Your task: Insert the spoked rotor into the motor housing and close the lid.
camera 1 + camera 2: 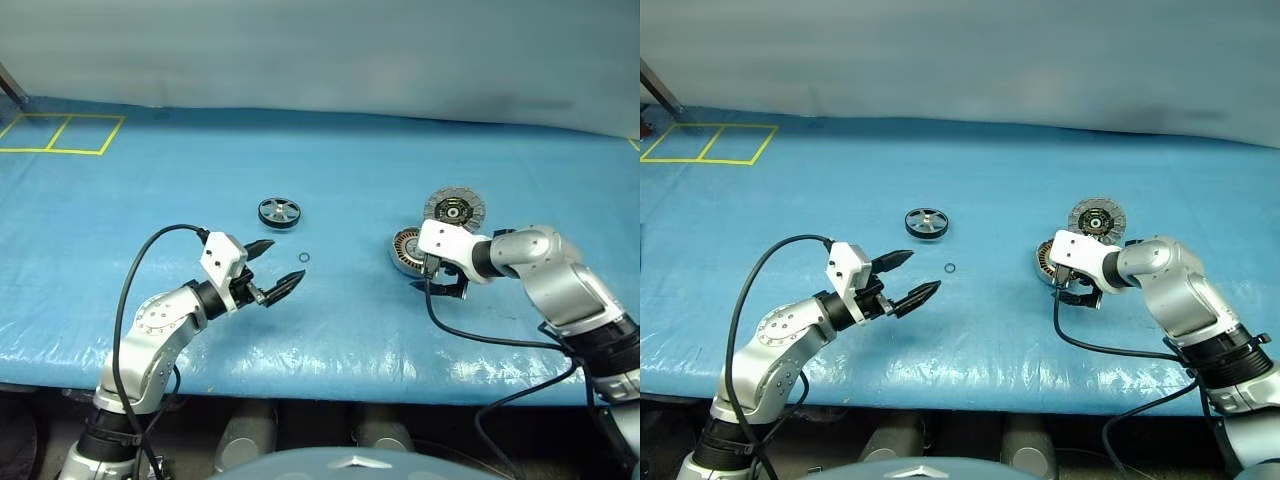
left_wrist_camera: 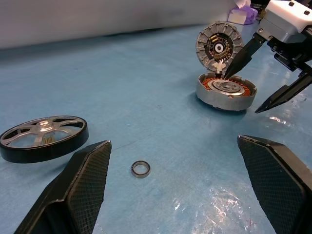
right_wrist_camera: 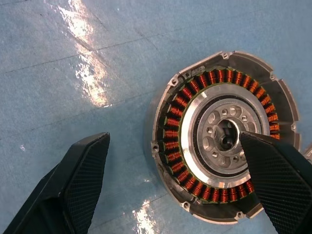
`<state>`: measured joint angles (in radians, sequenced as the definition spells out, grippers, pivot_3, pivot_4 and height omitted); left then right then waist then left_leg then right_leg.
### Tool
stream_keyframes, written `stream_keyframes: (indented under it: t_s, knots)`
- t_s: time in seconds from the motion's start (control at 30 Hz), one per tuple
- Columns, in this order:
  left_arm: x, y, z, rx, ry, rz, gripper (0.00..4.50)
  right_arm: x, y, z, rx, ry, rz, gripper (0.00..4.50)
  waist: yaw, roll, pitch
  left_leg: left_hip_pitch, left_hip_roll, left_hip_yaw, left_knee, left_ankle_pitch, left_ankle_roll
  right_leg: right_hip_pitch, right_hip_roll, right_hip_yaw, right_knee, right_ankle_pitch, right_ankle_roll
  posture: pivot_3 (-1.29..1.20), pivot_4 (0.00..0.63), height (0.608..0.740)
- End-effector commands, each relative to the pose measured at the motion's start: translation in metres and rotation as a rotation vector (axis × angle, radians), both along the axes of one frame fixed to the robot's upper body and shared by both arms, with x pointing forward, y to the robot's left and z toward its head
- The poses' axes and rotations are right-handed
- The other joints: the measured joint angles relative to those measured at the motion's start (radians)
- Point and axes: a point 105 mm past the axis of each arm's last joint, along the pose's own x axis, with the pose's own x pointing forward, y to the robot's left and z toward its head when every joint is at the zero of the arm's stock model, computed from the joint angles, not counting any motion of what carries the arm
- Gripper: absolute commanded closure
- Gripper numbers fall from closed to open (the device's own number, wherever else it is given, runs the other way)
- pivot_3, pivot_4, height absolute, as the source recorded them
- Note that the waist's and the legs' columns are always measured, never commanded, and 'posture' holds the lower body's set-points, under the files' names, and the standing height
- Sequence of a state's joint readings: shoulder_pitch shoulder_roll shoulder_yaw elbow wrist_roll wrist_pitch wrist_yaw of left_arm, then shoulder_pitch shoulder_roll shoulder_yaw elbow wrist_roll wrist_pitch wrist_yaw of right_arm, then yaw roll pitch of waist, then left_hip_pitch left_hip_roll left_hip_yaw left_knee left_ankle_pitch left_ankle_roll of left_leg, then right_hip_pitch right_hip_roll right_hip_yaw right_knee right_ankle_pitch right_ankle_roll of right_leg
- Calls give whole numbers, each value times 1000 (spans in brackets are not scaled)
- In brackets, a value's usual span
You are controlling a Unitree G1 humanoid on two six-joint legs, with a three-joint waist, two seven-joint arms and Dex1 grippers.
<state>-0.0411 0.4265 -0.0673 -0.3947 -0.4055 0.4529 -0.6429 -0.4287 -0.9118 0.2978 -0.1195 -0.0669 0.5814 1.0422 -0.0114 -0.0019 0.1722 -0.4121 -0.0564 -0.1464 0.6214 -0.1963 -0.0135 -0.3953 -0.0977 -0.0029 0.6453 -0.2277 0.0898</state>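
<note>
1. blue sheeting [image 1: 350, 190] is spread over the table, and every part is laid on it.
2. the motor housing [image 3: 222, 141] is placed at about 3 o'clock of the scene's centre, open face up, with a ring of copper windings seen inside around a pale metal hub.
3. the lid [image 1: 454, 209] is found at roughly 1 o'clock of the housing, just beside it; in the left wrist view it is seen tilted up, its dark inner face with radial markings turned toward the camera, and whether its lower edge touches the housing rim cannot be told.
4. the right gripper [image 1: 442, 288] is held over the near edge of the housing, pointed steeply down, its two black fingers spread wide with nothing between them; in its own wrist view one finger is seen over the housing and the other over bare sheeting.
5. the spoked rotor [image 1: 279, 211] is laid flat at about 10 o'clock of centre, well apart from the housing.
6. a tiny thin ring [image 1: 303, 258] is laid near the rotor, at its 5 o'clock.
7. the left gripper [image 1: 278, 269] is held near level at 7 o'clock of centre, jaws apart and empty, its tips just beside the thin ring.
</note>
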Motion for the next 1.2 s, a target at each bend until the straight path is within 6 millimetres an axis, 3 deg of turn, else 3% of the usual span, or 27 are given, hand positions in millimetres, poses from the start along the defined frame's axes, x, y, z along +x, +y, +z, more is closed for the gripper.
stream_keyframes:
  t_s: [0.03,0.37,0.47,0.63,0.83,1.0,1.2]
  knots:
    - [-1,-4,10,-10,-41,-22,0,2,-1,0,4,1,-9,9,0,0,0,0,0,0,0,0,0,0,0,0,0,0,0,0,150,740]
    - [-5,-7,7,-9,-31,-46,0,3,-2,-9,-18,45,10,9,0,0,0,0,0,1,1,0,0,0,0,1,0,1,1,0,150,740]
    - [-5,-9,8,-9,-32,-55,0,1,-1,-15,-46,78,33,595,0,0,0,0,0,1,1,0,0,0,0,1,0,1,1,0,150,740]
    - [-5,-11,6,-9,-29,-57,0,3,-1,-16,-61,67,40,2168,1,-1,0,0,0,1,2,0,1,1,0,1,0,1,1,0,150,740]
    - [-7,-6,3,-8,-16,-35,0,2,0,-18,-56,55,34,2429,-1,-3,-2,1,0,2,2,0,1,2,0,2,0,1,1,0,150,740]
    - [-8,11,-10,45,25,44,0,-17,57,-3,42,-39,211,2429,-11,-4,-3,1,3,4,4,0,1,0,1,3,1,1,-4,0,150,740]
    - [-9,10,-11,42,33,37,0,-36,95,-12,6,-52,388,2429,-11,-4,-3,1,5,5,3,0,1,-1,3,3,1,1,-4,0,150,740]
